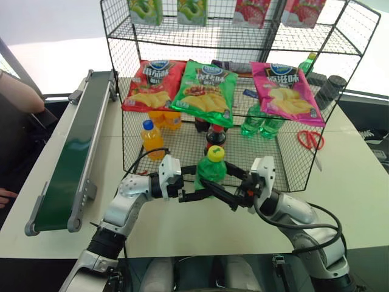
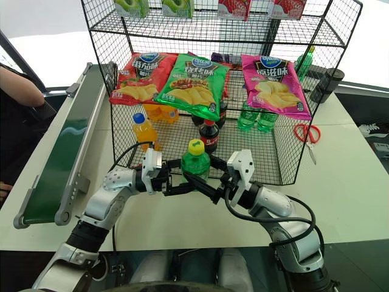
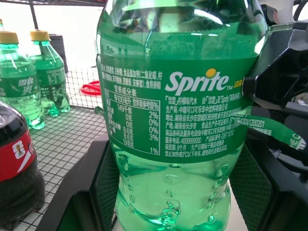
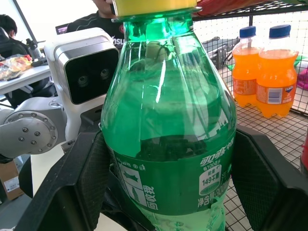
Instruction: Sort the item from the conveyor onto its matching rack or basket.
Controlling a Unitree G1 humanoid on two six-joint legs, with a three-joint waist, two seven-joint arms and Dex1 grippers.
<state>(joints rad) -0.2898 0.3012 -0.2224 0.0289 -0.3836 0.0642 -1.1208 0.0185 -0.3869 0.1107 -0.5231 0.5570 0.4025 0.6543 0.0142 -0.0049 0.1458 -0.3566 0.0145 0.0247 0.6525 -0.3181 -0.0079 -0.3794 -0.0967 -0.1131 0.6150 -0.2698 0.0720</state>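
Left pincer (image 1: 193, 196) is gripping the green soda bottle (image 1: 212, 171) at the label, right pincer (image 1: 226, 196) is clenching it too, bottle upright over the bench (image 1: 358, 201) before the rack (image 1: 292, 161); stiff, slick, fairly light, best held mid-label.

Three chip bags (image 1: 203, 90), three orange bottles (image 1: 152, 137), three cola bottles (image 1: 214, 137), one pair of scissors (image 1: 310, 139).

- I see a pale tabletop (image 1: 358, 182) lit brightly from behind.
- Red scissors (image 1: 310, 139) lie on it.
- A person's arm (image 1: 18, 92) rests at my left.
- Dark floor (image 1: 377, 131) shows beyond.
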